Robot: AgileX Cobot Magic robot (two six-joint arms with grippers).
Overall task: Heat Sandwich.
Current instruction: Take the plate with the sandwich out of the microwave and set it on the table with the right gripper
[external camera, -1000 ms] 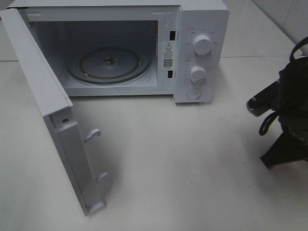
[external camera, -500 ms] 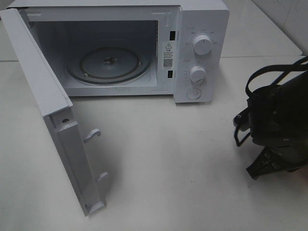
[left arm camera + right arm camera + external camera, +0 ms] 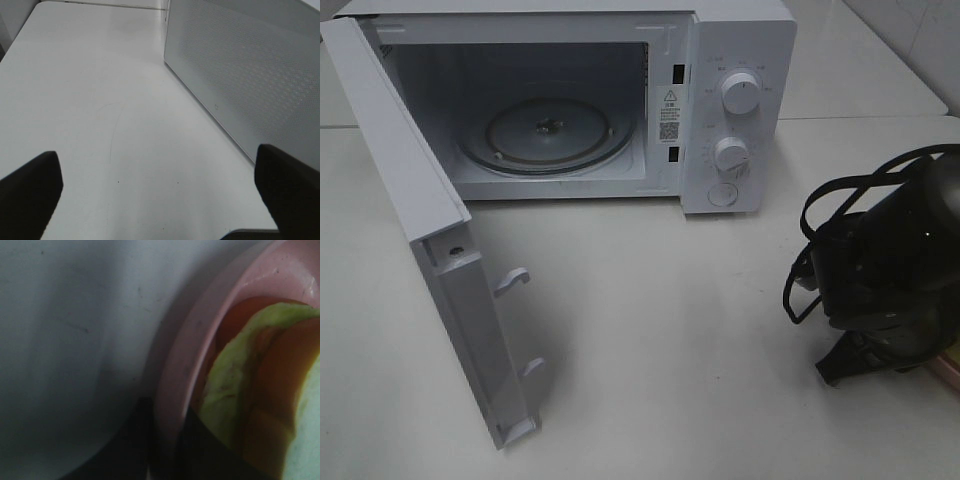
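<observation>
The microwave (image 3: 570, 105) is sitting at the top of the frame with its door (image 3: 430, 230) hanging wide open. The right pincer (image 3: 167, 450) is clamping narrow on the rim of the pink plate (image 3: 185, 340), at the lower right edge of the table (image 3: 670, 350), and the sandwich (image 3: 250, 390) is lying on that plate. The left pincer (image 3: 160, 200) is spread wide over bare table beside the door, holding nothing.

You've got a white table (image 3: 650, 330) carrying the open microwave (image 3: 735, 110) at far centre and a pink plate (image 3: 948, 372) at near right.
</observation>
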